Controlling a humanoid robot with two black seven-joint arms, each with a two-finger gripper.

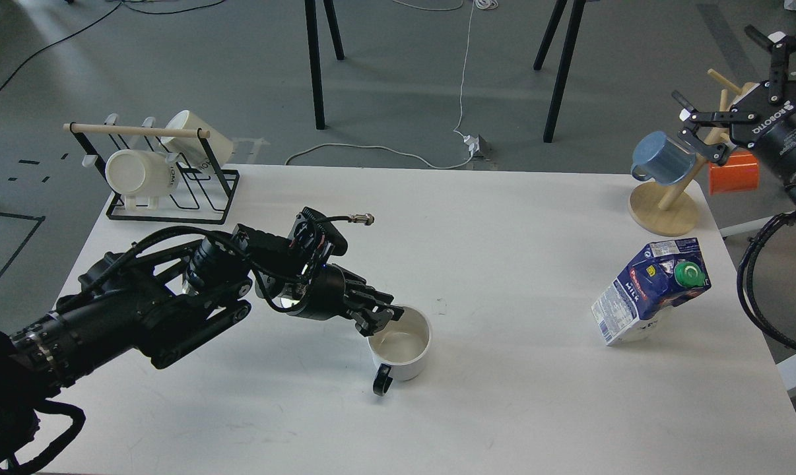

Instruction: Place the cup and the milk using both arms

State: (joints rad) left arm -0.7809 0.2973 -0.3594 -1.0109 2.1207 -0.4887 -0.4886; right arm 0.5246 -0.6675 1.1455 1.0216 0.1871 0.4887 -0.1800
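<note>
The cup (401, 343) looks glossy ceramic, the milk (649, 290) beside it printed carton (probably coated), on a smooth matt table (503, 224).

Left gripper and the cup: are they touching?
Touching. The head view shows the left gripper with its fingers at the cup's far-left rim, no gap visible.
</note>
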